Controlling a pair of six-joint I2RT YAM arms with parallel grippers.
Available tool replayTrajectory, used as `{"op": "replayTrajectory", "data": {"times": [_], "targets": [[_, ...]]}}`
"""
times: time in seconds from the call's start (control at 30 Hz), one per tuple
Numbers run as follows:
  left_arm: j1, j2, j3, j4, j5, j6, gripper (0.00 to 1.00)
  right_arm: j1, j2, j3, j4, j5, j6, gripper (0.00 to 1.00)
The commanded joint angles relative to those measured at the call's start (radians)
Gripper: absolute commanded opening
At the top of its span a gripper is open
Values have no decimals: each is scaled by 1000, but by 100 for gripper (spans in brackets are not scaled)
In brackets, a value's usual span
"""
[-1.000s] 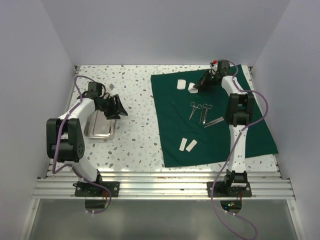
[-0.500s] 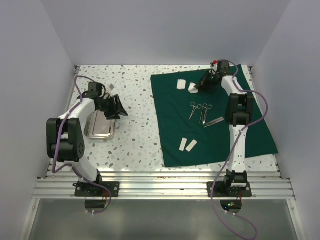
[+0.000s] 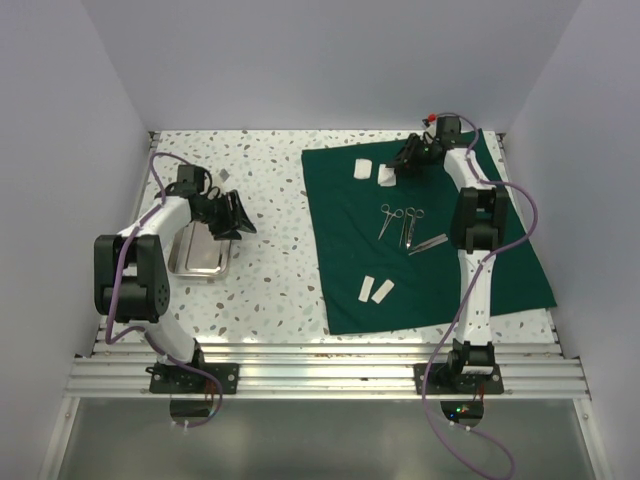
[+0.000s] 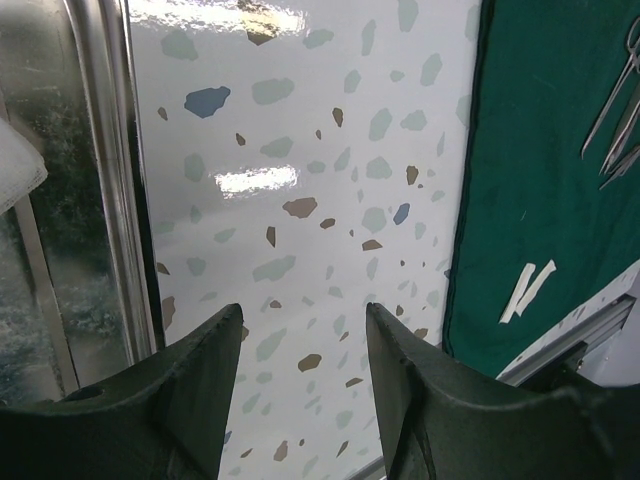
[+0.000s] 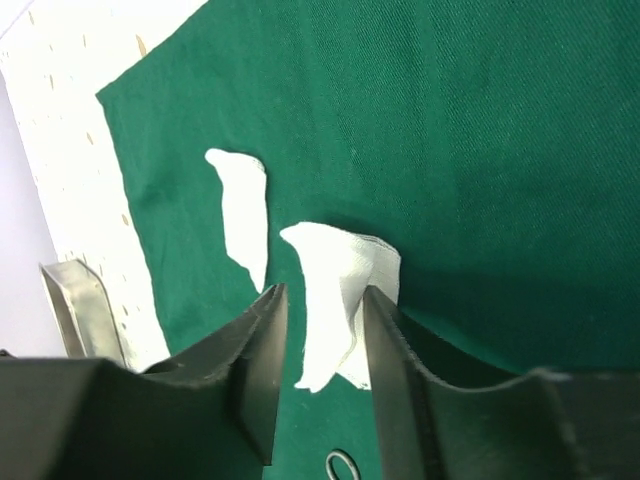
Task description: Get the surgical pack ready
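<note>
Right pincer (image 5: 322,295) stands with its jaws parted and grips nothing; a crumpled white gauze square (image 5: 340,270) lies loose on the cloth just below the gap, showing between the two dark fingers. A second ago this pincer sat lower, closed on that gauze; it has since let go and drawn slightly towards the far edge, and the gauze rests where it was.

Just beside the crumpled square lies a second white gauze piece (image 5: 243,205), apart from it. Both rest near the far left corner of the large dark green cloth drape (image 3: 500,270), which is spread flat over the right half of the speckled white table (image 3: 270,200). Near the middle of the drape lie two steel scissor-like instruments (image 3: 397,222) side by side, with slim steel tweezers (image 3: 428,243) just to their right. Two narrow white gauze strips (image 3: 375,290) lie closer to the near edge.

Well apart on the bare table, to the left, sits the small shiny rectangular steel tray (image 3: 200,262). Left pincer (image 4: 303,315) hovers just right of its rim, jaws half spread and empty, unchanged from a second ago
</note>
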Motion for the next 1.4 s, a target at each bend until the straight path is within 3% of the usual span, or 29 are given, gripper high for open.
{"op": "replayTrajectory", "data": {"times": [0.0,0.17,0.43,0.83,0.97,1.37], "targets": [[-2,3,26,-3,24,22,56,-4,-14,43,-39,25,-20,41],[-1,0,21,0,27,24,56,-4,-46,30,-97,79,-65,49],[-1,-2,13,5,36,25,56,-7,-92,-54,-111,76,-97,53],[-1,1,13,9,41,22,56,-7,-141,-187,-68,18,-65,52],[-1,0,12,9,42,21,56,-7,-156,-264,17,-7,4,51],[-1,3,15,8,44,21,56,-4,-109,-232,81,-2,118,48]]}}
